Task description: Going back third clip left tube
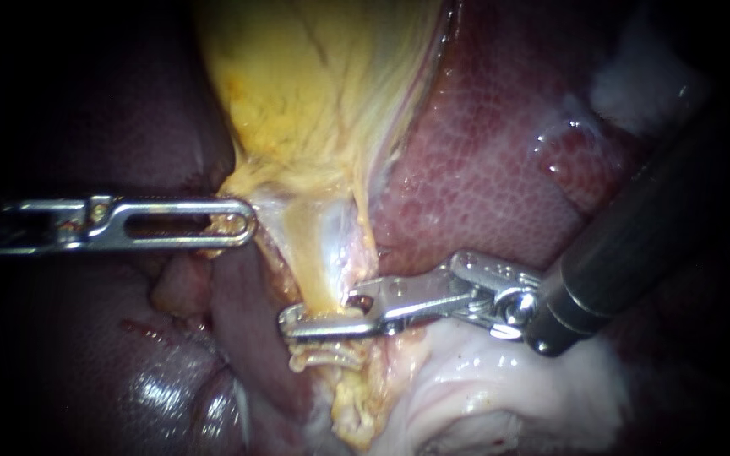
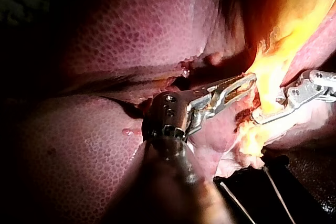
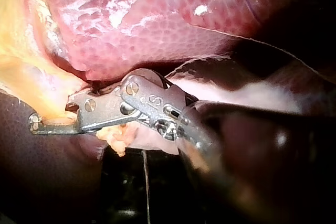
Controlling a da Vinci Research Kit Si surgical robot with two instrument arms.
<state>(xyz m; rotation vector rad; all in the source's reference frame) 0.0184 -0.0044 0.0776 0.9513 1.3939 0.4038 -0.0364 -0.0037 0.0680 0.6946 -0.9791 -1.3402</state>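
Note:
The yellow gallbladder [image 1: 297,93] narrows downward into a pale tube [image 1: 318,253]. My right instrument [image 1: 318,311] comes in from the right. Its jaws stand closed across the tube's lower end. Just below the jaws, pale ridged bands [image 1: 324,359] cross the tube; they may be clips. My left instrument [image 1: 242,224] reaches in from the left, its slotted jaws shut on the yellow tissue at the gallbladder's neck, as its own wrist view [image 2: 247,83] shows too.
Dark red liver [image 1: 483,160] lies to the right of and behind the gallbladder, and more liver [image 1: 154,388] lies at the lower left. Whitish tissue [image 1: 483,397] sits under my right instrument's shaft.

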